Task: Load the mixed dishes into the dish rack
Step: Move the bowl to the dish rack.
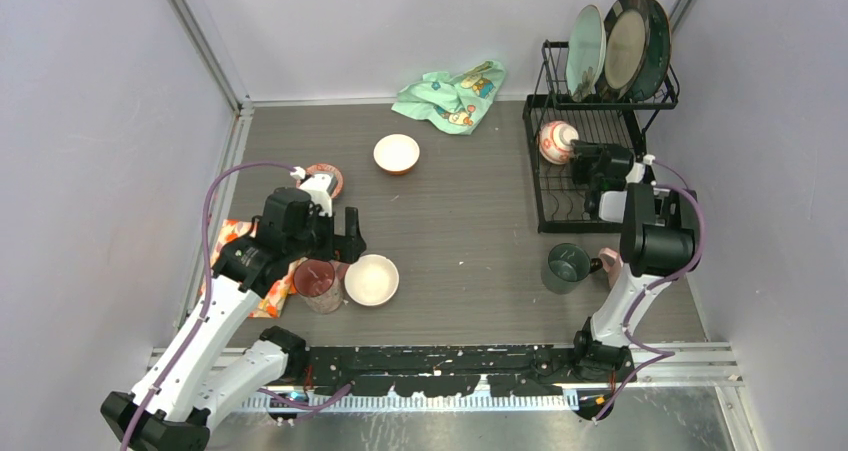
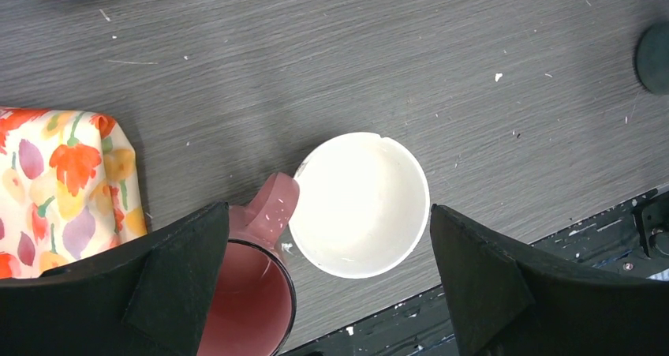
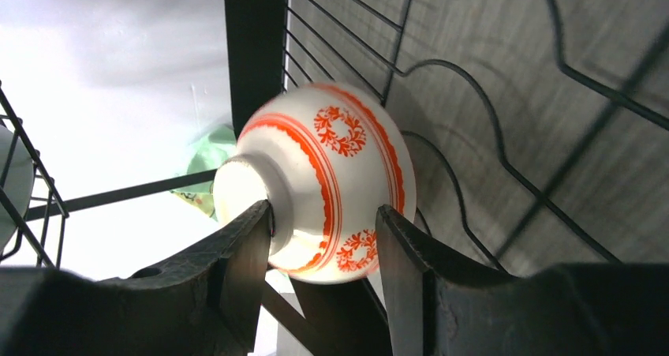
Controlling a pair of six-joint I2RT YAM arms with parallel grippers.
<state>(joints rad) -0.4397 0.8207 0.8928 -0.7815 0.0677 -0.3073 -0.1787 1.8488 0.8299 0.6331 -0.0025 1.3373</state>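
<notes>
- The right fingers are pinched on the red patterned bowl, one at its foot and one on its wall. The bowl lies tipped on its side in the lower basket of the dish rack.
- It looks like glazed ceramic: stiff, slick and chippable. I'd say that hold on a round belly could slip.
- The left fingers gape wide and empty over a white bowl, which touches a pink cup on the bench. I'd take that bowl by its rim.
- No brand or lettering can be read, only red wreaths and bands.
</notes>
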